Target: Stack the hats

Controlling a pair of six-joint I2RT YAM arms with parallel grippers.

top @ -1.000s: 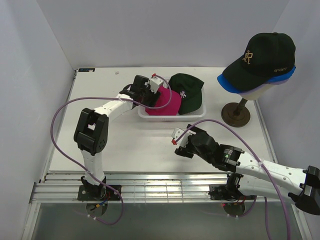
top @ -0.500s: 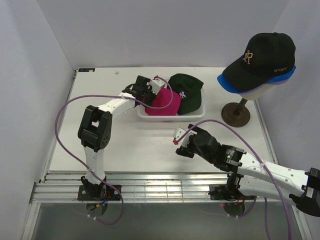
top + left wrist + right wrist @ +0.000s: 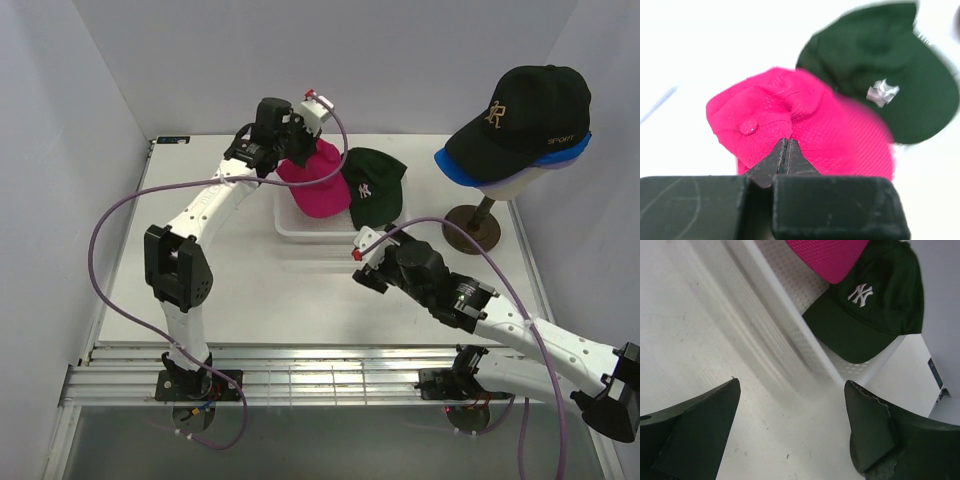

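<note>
Pinching the crown of the magenta cap (image 3: 840, 135), the left pincer (image 3: 786, 146) has its fingers pressed together on the fabric and holds the cap above the white basket (image 3: 318, 236); the dark green cap (image 3: 376, 186) lies at the basket's right end, partly over the rim. Right pincer (image 3: 790, 420) hovers with fingers wide apart over the tabletop (image 3: 250, 290), just in front of the basket. Black cap (image 3: 530, 105) sits on the blue cap (image 3: 462, 170) atop the mannequin stand (image 3: 472, 228), far right.
</note>
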